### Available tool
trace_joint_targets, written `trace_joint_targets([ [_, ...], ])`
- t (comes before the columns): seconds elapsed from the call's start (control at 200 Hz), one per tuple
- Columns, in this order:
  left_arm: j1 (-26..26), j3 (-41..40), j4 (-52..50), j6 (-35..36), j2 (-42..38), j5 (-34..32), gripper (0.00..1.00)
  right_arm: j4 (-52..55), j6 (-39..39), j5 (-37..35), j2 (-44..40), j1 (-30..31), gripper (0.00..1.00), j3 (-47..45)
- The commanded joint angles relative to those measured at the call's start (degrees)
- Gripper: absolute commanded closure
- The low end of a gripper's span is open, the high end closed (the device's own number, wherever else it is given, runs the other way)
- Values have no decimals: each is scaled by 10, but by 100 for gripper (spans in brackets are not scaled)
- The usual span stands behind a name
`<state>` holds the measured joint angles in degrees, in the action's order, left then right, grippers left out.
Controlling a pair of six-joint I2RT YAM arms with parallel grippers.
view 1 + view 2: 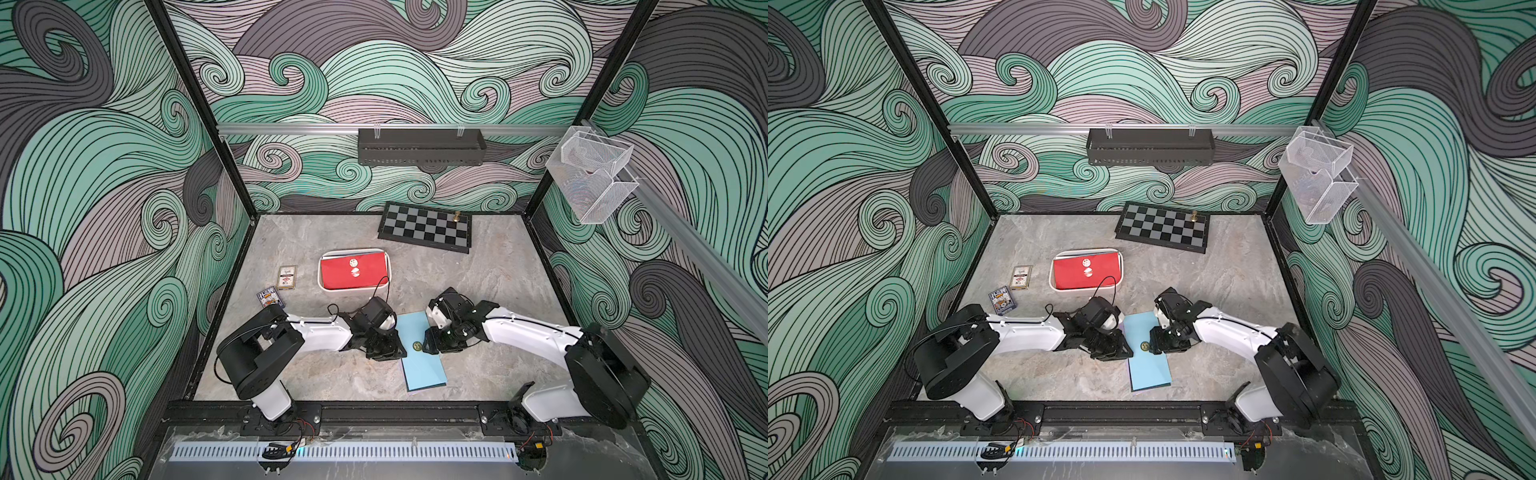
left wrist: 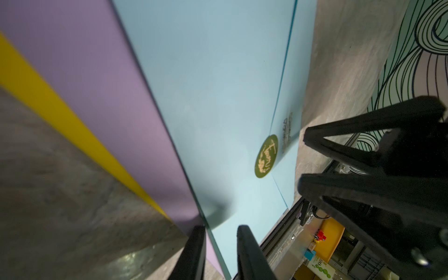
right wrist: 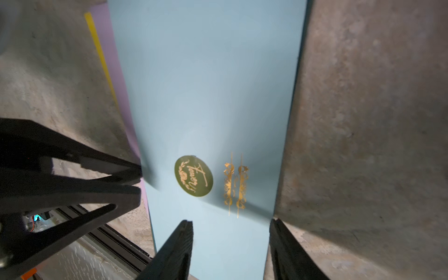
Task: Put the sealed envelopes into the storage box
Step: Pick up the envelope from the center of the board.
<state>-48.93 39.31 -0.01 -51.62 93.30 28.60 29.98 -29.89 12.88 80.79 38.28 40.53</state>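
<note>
In both top views a light blue envelope (image 1: 422, 365) lies flat on the grey bench (image 1: 478, 282), low in the centre of the frame, with a round green seal sticker (image 1: 417, 345) near its middle. The left wrist view shows it on top of a lilac envelope (image 2: 109, 84) and a yellow envelope (image 2: 60, 104), whose edges stick out beside it. The left gripper (image 1: 400, 353) sits at the frame-left edge of the blue envelope. Its jaws are only slightly apart and straddle that edge, one finger (image 2: 194, 252) on the lilac side and the other over the blue sheet, and I cannot tell whether they clamp the paper. The right gripper (image 1: 428, 345) faces it from the frame-right edge with jaws spread wide, one finger (image 3: 174, 249) over the blue paper and the other over bare bench. Just above the left gripper in the frame stands the white storage box (image 1: 319, 270), with a red envelope (image 1: 353, 276) lying in it sticker side up. Two card packs (image 1: 286, 277) lie left of the box. A chessboard (image 1: 424, 226) lies at the back.
</note>
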Motion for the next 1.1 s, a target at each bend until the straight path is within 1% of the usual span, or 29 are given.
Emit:
trace_joint_targets([
  [0.0, -4, 12, -12, 11, 7, -13, 73, 2, -8, 16, -28, -1, 45, -5],
  [0.14, -4, 12, -10, 11, 7, -13, 73, 1, -9, 33, -38, -1, 45, -5],
  [0.265, -4, 12, -11, 10, 8, -14, 73, 13, -4, -23, -26, -5, 45, -5],
  [0.375, -4, 9, -11, 11, 7, -14, 73, 15, 0, -33, 4, -7, 45, -1],
  [0.465, -4, 8, -11, 11, 6, -14, 73, 11, 0, -22, 24, -7, 45, 1],
  [0.645, -4, 8, -10, 10, 8, -14, 73, 5, 1, -11, 32, -7, 45, 2],
  [0.896, -4, 8, -9, 9, 9, -14, 73, -25, -7, 38, 20, -6, 45, -7],
  [1.096, -4, 8, -9, 10, 10, -14, 73, -18, -10, 37, 5, -6, 45, -2],
])
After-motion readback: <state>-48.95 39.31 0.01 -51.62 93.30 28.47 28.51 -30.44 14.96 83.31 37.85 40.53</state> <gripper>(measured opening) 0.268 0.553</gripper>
